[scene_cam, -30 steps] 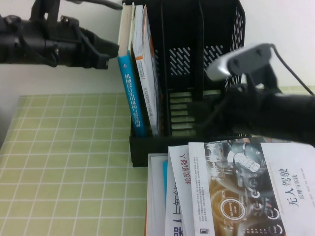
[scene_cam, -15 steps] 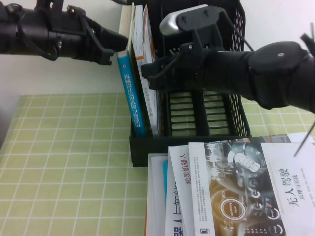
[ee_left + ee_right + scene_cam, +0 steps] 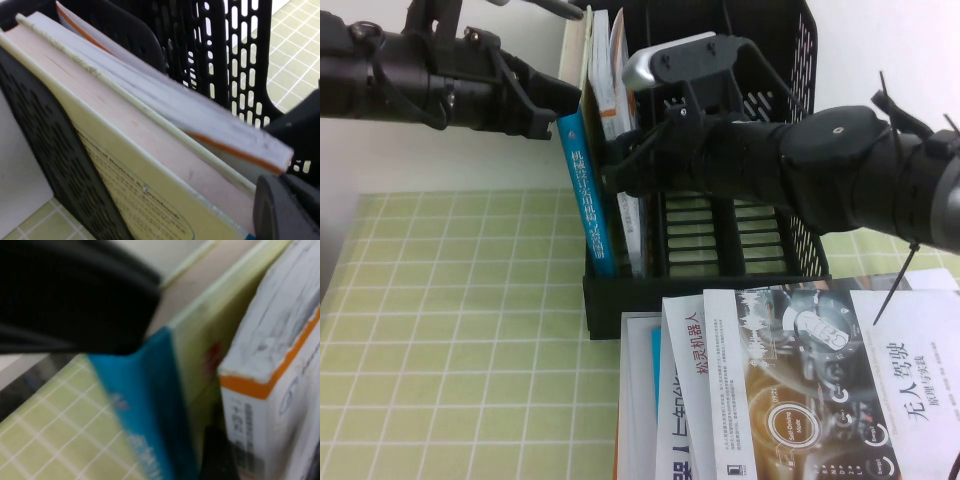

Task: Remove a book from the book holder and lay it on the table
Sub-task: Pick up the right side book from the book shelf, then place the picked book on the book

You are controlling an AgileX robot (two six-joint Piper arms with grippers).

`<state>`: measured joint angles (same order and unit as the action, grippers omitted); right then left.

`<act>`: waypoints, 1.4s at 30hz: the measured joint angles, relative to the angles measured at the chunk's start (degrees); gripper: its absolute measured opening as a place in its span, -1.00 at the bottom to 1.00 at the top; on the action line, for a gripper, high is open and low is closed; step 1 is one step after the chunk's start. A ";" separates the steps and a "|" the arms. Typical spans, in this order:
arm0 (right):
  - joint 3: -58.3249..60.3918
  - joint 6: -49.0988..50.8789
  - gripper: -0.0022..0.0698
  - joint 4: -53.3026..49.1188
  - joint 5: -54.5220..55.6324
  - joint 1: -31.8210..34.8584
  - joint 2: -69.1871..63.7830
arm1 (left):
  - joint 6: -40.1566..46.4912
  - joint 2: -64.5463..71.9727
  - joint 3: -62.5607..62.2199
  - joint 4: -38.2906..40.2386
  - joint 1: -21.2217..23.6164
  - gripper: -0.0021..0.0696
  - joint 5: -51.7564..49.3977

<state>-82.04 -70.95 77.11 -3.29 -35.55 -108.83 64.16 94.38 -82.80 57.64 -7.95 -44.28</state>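
right tool [image 3: 612, 165] hidden, table books [image 3: 800, 400] cropped

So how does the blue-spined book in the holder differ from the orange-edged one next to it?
The blue-spined book stands outermost, by the left hand; the orange-edged book sits inside it, by the right hand. The blue-spined book has cream covers, the orange-edged white. Both stand upright in the book holder.

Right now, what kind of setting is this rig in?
Likely a lab desk setup: black book holder with upright books, loose books on a green grid mat. Left gripper at the blue-spined book, right gripper at the orange-edged one.
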 joint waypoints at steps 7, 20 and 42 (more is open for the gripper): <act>-0.20 -0.59 0.22 0.51 9.81 -0.21 -3.00 | -0.13 0.13 0.00 0.23 0.00 -0.95 0.00; -5.51 -1.38 -0.58 -0.88 8.12 -0.21 -8.49 | -1.56 0.13 0.00 0.34 0.00 -0.95 0.00; -7.24 8.16 -0.61 -2.66 -30.27 10.13 18.42 | -16.69 -13.79 0.00 -9.96 0.00 -0.95 -8.61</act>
<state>-89.28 -62.79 74.45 -33.56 -25.42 -90.41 47.47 80.59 -82.80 47.68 -7.95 -52.89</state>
